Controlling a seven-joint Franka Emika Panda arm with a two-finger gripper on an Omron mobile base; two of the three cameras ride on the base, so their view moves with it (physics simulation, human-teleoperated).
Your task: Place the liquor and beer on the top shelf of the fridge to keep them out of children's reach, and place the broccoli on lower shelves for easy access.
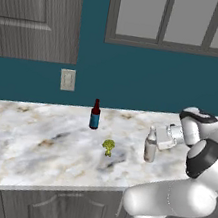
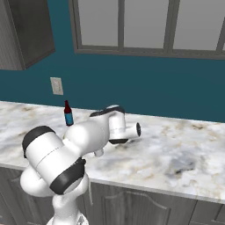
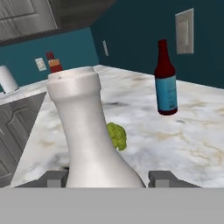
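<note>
One liquor bottle (image 1: pixel 150 146), one beer (image 1: pixel 95 114), one broccoli (image 1: pixel 108 146), perhaps another distant bottle (image 3: pixel 54 64)

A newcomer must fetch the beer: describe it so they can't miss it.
Look along the marble counter under the window. The beer stands upright near the wall, behind the tiny broccoli. Unlike the pale bottle nearby, it is dark red-brown with a blue label.

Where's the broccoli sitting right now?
The broccoli is on the marble counter in the left base view, below and right of the beer, left of the liquor.
</note>
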